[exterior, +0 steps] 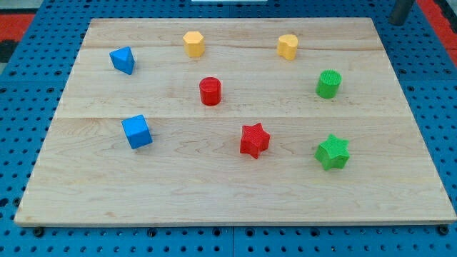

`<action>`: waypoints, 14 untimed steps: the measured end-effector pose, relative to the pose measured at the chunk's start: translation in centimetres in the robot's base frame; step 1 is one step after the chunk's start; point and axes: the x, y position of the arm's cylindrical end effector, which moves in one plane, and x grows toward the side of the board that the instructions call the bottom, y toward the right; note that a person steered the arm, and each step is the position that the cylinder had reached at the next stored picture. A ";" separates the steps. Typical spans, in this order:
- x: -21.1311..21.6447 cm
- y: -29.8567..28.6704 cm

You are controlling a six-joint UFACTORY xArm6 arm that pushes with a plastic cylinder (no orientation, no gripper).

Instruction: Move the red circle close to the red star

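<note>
Camera view, single frame: wooden tabletop (235, 193) sits on a blue pegboard (21, 86). Red circle (210, 91) stands upright a bit left of centre, upper middle of the board. Red star (254, 140) lies below and to the right of it, near but clearly apart, bare wood between them. Blue triangular block (123, 60) at upper left; blue cube (136, 132) below it at middle left, tilted on its footprint. Two yellow blocks along the top: one yellow block (193, 43) top centre-left, shape looks hexagonal-ish, other yellow block (288, 46) top centre-right, shape hard to call. Green cylinder (329, 83) at upper right; green star (333, 152) at lower right, right of the red star and well apart. Dark rod (401, 11) enters at the top right corner, off the board, far from every block; my tip itself is visible there, empty and low over the table.
</note>
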 end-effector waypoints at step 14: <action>28.2 -29.4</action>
